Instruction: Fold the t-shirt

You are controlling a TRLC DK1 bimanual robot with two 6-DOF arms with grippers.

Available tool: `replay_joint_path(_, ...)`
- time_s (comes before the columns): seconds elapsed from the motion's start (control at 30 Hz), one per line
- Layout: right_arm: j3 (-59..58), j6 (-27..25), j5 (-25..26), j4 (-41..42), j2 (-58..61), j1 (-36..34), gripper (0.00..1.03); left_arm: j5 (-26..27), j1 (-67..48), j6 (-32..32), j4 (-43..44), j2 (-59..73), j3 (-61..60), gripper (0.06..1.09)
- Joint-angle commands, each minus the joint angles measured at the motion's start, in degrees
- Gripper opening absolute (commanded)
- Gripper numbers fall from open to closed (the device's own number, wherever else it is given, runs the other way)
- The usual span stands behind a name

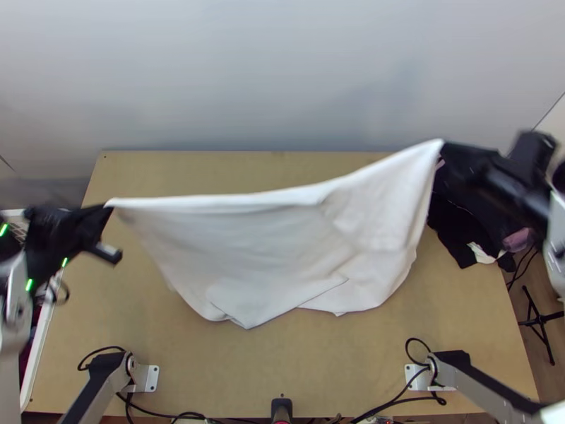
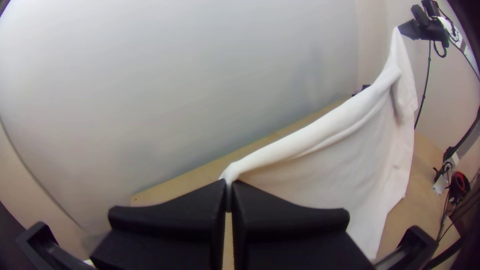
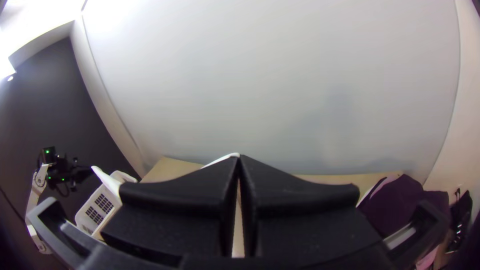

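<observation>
Over light wooden table (image 1: 282, 360), at mid-frame: white t-shirt (image 1: 268, 244), slack beneath stretched upper edge. Best judged: level both ends, lower hem first, smooth before release. Corners nipped between closed fingertips of left gripper (image 1: 108, 206), frame's left edge, and right gripper (image 1: 443, 145), upper right.

The top view stands high above the near edge of the light wooden table (image 1: 127, 311) and looks steeply down. The left wrist view sits close behind the left gripper (image 1: 107, 206) and faces across the table, towards the pale wall (image 1: 282, 85) and the more distant right gripper (image 1: 441, 145). The right wrist view, close behind the right gripper, faces mostly the wall. All three views share wall and part of table.
</observation>
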Motion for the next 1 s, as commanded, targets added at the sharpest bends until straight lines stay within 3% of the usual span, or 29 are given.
replay_joint_path(0.0,11.9,-1.9,0.74,1.26,19.59,-0.25,0.03,-4.81,-7.59,0.21,4.07,18.55,9.58,0.09)
replay_joint_path(0.2,41.43,-0.23,2.23,-5.51,34.18,-0.34,0.03,-8.07,-8.47,-3.4,0.29,32.44,34.02,0.09)
replay_joint_path(0.27,46.27,0.47,2.49,-5.25,34.97,-0.25,0.03,-7.98,-8.64,-3.84,-3.58,35.78,42.54,0.09)
replay_joint_path(0.4,43.72,-0.41,3.28,-5.16,30.84,0.81,0.03,-7.98,-9.52,-3.84,-6.21,36.48,48.69,0.09)
replay_joint_path(0.67,35.89,0.12,3.2,-8.41,17.13,0.72,0.03,-8.07,-8.2,-4.98,-8.76,20.66,40.7,0.09)
replay_joint_path(0.97,25.17,-0.32,3.2,-18.61,-1.42,0.98,0.03,-7.36,-8.73,-1.73,-25.9,3.43,39.99,0.09)
